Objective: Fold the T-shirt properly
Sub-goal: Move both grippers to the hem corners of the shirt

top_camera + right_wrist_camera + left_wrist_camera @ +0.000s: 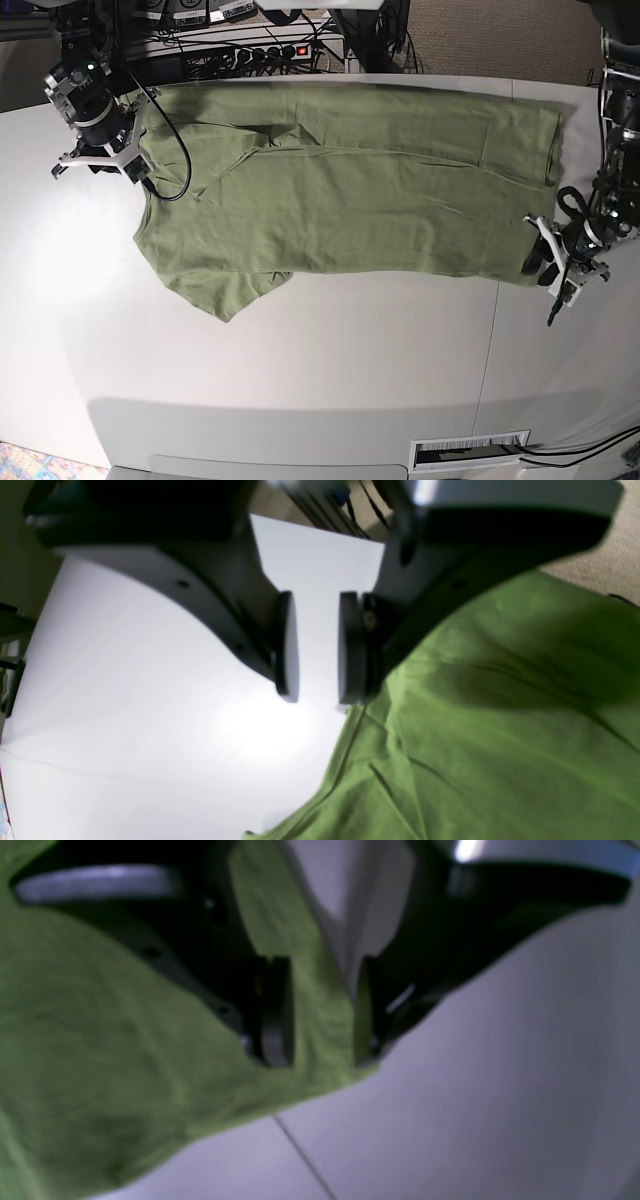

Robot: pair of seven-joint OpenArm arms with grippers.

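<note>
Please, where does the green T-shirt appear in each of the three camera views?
Left wrist: T-shirt fills the left, with its edge between the left pincer's pads.
Right wrist: lower right, beside the open right pincer.
Base: spread across the upper centre.
Shared landmark: the white table.

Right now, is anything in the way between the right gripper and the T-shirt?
Nothing visible. The right gripper has open jaws over bare table, right beside the T-shirt edge, with no object between them.

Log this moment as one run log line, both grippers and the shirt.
left gripper: part open around T-shirt hem corner | right gripper: open, empty, beside sleeve edge | T-shirt: spread on table, partly folded
</note>
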